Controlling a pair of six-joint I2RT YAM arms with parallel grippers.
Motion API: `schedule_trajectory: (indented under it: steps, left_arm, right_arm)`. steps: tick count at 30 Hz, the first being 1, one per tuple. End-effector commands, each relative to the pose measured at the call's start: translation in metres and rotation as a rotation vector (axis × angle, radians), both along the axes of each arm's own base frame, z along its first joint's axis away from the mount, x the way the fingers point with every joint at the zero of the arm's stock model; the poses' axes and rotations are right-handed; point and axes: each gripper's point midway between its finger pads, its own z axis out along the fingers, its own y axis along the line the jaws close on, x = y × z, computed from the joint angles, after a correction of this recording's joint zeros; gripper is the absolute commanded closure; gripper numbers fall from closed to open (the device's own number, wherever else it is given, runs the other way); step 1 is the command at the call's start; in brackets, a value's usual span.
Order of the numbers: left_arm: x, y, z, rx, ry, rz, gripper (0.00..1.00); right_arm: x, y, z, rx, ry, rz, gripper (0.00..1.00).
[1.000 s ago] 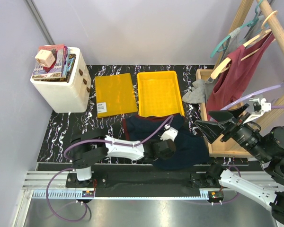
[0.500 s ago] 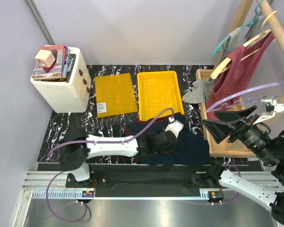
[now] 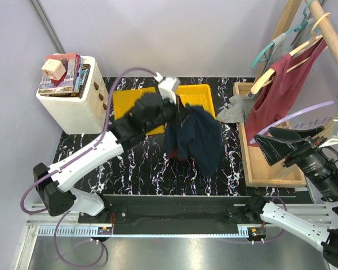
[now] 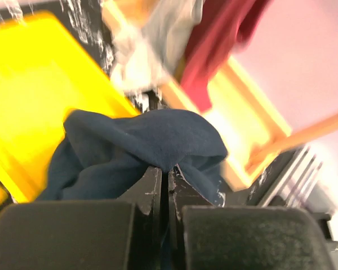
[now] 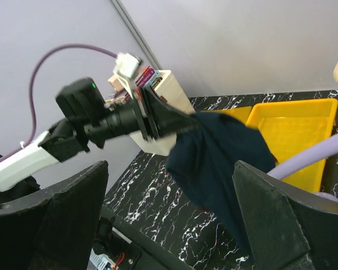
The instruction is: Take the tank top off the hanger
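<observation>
A maroon tank top (image 3: 281, 90) hangs on a wooden hanger (image 3: 268, 76) on the rack at the far right; it also shows blurred in the left wrist view (image 4: 214, 39). My left gripper (image 3: 180, 107) is raised over the table's middle, shut on a navy garment (image 3: 194, 138) that dangles from it (image 4: 146, 135). In the left wrist view the jaws (image 4: 168, 169) pinch a fold of it. My right gripper (image 3: 273, 143) is open and empty, over the near side of the wooden crate, below the tank top. In its own view (image 5: 169, 188) it faces the hanging navy garment (image 5: 214, 157).
A yellow tray (image 3: 208, 90) and a flat yellow lid (image 3: 124, 121) lie at the back of the black marbled table. A white cabinet (image 3: 73, 112) with books stands at the back left. A wooden crate (image 3: 270, 174) and grey cloth (image 3: 234, 109) are right; teal hangers (image 3: 268, 49) hang above.
My left gripper has lifted the navy garment off the table's near edge, up and back towards the yellow tray. My right gripper has drifted slightly right and stayed open.
</observation>
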Motion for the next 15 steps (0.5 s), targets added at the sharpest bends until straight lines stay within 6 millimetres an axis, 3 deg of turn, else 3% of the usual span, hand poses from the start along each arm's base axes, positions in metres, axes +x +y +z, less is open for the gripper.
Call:
schedule_trajectory:
  steps: [1, 4, 7, 9, 10, 15]
  left_arm:
    - [0.006, -0.006, 0.116, -0.225, -0.179, -0.128, 1.0]
    - [0.023, -0.003, 0.145, -0.27, -0.224, -0.136, 1.0]
    - [0.047, -0.008, 0.15, -0.334, -0.204, -0.19, 1.0]
    - [0.051, -0.013, 0.161, -0.389, -0.186, -0.263, 1.0]
    - [0.069, -0.016, 0.147, -0.382, -0.154, -0.258, 1.0]
    - [0.097, -0.023, 0.14, -0.457, -0.09, -0.316, 1.0]
  right_arm:
    - [0.015, 0.007, 0.008, -0.004, -0.006, -0.039, 0.0]
    - [0.021, 0.014, 0.008, -0.025, 0.003, -0.039, 0.0]
    - [0.025, 0.019, 0.009, -0.033, 0.005, -0.036, 0.0]
    - [0.026, 0.021, 0.01, -0.033, 0.003, -0.035, 0.0]
    - [0.026, 0.022, 0.01, -0.032, 0.004, -0.036, 0.0]
    - [0.027, 0.022, 0.01, -0.034, 0.005, -0.039, 0.0]
